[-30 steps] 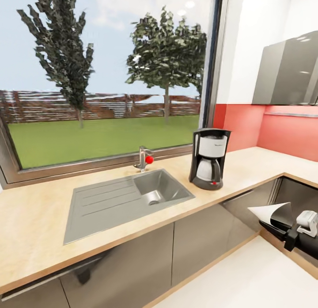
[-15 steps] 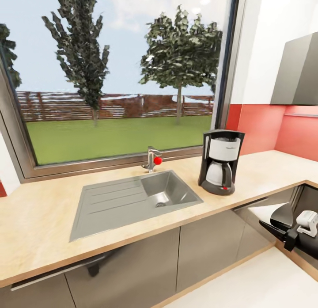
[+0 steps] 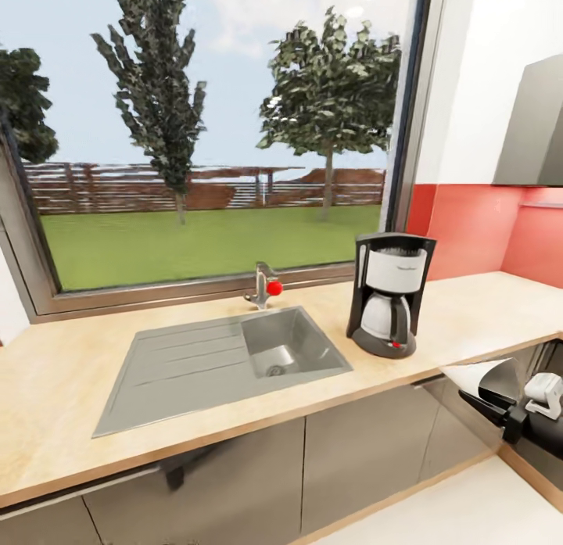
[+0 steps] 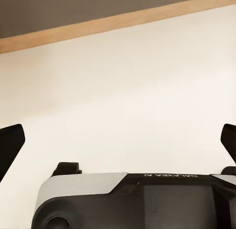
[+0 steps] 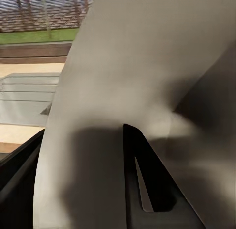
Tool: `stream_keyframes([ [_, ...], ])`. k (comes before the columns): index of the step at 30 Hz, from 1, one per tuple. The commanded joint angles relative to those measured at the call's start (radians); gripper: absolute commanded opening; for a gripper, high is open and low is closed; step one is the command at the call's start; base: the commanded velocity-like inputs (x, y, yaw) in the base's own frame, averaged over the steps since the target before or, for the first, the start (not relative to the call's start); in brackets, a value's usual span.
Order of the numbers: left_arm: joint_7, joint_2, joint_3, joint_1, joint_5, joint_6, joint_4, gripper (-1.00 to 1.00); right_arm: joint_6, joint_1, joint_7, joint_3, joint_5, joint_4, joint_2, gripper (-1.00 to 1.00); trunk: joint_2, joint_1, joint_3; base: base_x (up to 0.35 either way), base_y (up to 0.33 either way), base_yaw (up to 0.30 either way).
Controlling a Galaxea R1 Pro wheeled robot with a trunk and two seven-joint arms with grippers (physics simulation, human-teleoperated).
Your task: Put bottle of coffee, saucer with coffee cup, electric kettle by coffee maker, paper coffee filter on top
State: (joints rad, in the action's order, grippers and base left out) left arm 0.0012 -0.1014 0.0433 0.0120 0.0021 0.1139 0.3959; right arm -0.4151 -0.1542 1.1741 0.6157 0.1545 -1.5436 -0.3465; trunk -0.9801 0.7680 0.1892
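The coffee maker (image 3: 389, 295) stands on the light-wood kitchen countertop (image 3: 62, 389), right of the grey inset sink (image 3: 227, 357). Low at the right of the head view, my right gripper (image 3: 494, 390) is shut on the white paper coffee filter (image 3: 471, 372), above counter height and in front of the cabinet fronts. In the right wrist view the paper coffee filter (image 5: 142, 71) curves close over a dark finger (image 5: 147, 179). In the left wrist view my left gripper (image 4: 118, 140) is open, its fingertips (image 4: 10, 145) far apart over pale floor.
A tap with a red knob (image 3: 267, 285) stands behind the sink under a large window. Dark grey cabinet fronts (image 3: 352, 443) run below the counter. The worktop turns a corner at the right beneath a red backsplash (image 3: 477, 224) and a grey wall cabinet (image 3: 539, 130).
The whole head view has shifted: the camera turned left and moved, so sink and coffee maker sit differently in frame. My right gripper keeps hold of the filter at the same spot.
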Motion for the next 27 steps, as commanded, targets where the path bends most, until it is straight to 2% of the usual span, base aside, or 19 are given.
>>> stream_keyframes([
  [1, 0.000, -0.001, 0.004, 0.000, 0.000, 0.001, 0.001, 1.00, -0.009, 0.000, 0.003, 0.001, 0.005, 0.000, 0.000, -1.00, -0.001, 0.000, 0.001, 0.030, -0.098, 0.246],
  [11, 0.000, -0.001, 0.004, 0.000, 0.000, 0.001, 0.001, 1.00, -0.008, 0.000, 0.003, 0.000, 0.005, 0.000, 0.000, -1.00, -0.001, 0.000, 0.001, 0.009, -0.063, 0.233],
  [17, 0.000, -0.001, 0.004, 0.000, 0.001, 0.001, 0.002, 1.00, -0.008, 0.001, 0.003, 0.000, 0.005, 0.000, -0.001, -1.00, -0.001, 0.000, 0.001, 0.000, -0.263, 0.069],
  [27, 0.000, -0.001, 0.004, 0.000, 0.000, 0.001, 0.002, 1.00, -0.008, 0.001, 0.003, 0.000, 0.005, 0.000, -0.002, -1.00, -0.001, 0.000, 0.001, 0.000, -0.295, 0.230],
])
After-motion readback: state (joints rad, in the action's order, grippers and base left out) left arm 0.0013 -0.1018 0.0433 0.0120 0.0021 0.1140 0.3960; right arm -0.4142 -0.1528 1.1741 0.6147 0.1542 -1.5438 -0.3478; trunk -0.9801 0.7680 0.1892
